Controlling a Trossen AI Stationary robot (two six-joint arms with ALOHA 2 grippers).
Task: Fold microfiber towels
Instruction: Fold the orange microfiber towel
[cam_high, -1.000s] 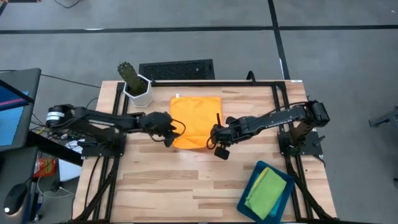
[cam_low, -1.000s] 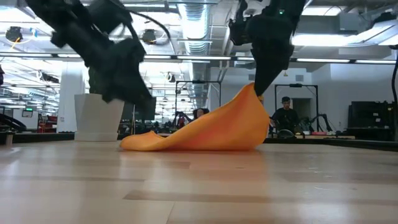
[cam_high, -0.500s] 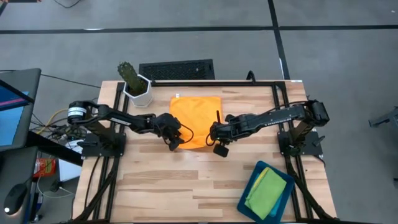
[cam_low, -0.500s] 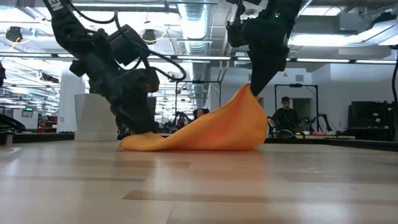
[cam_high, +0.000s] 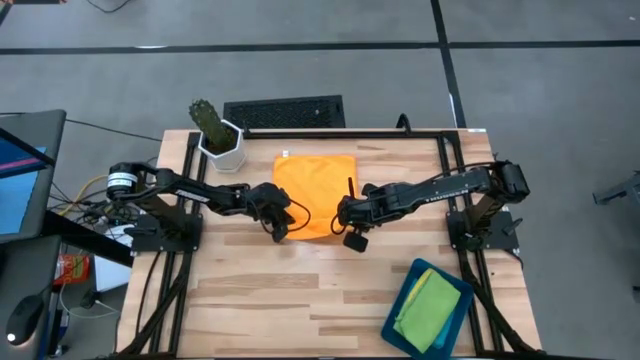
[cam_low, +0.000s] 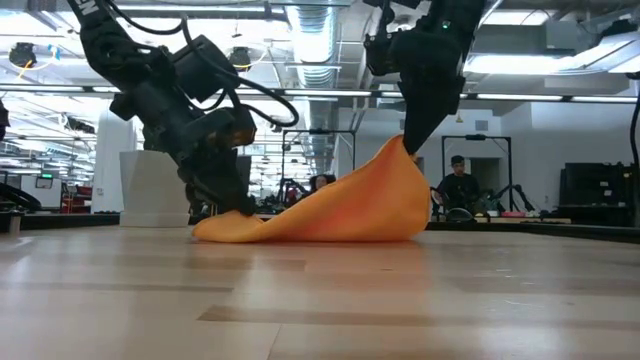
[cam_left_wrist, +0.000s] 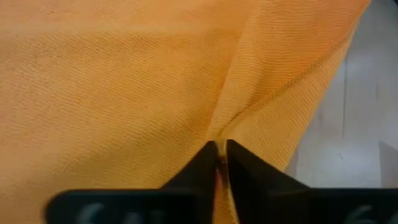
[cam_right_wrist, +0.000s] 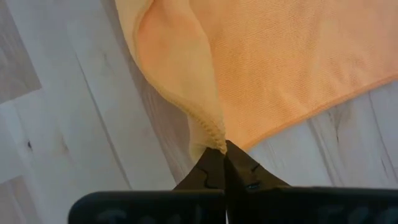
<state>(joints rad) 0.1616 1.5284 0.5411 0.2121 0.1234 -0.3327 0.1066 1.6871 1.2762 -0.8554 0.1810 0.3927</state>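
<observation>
An orange microfiber towel (cam_high: 312, 190) lies on the wooden tabletop (cam_high: 300, 290) in the upper middle of the high view, just to the right of a white pot with a cactus (cam_high: 215, 135) that stands at the upper left corner of the tabletop. Both arms meet at the towel's lower edge.

The left gripper (cam_high: 277, 222) is at the towel's lower left corner. In the low view it (cam_low: 225, 205) presses down at the left end of the cloth, right at the tabletop. In the left wrist view its fingers (cam_left_wrist: 205, 163) are closed, with a ridge of orange fabric (cam_left_wrist: 124, 93) pinched between the tips.

The right gripper (cam_high: 345, 222) is at the towel's lower right corner. In the low view it (cam_low: 408, 140) holds that corner raised above the tabletop, so the cloth (cam_low: 340, 210) rises from the flat left end to a peak at the right. In the right wrist view its fingers (cam_right_wrist: 208, 174) are closed on the hemmed corner of the towel (cam_right_wrist: 280, 68), which hangs over the wood.

At the lower right of the high view, well apart from both grippers, a dark teal tray (cam_high: 402, 300) holds a light blue towel (cam_high: 452, 300) with a green towel (cam_high: 425, 308) on top of it.

In the low view a person (cam_low: 458, 185) stands in the room beyond the tabletop.
</observation>
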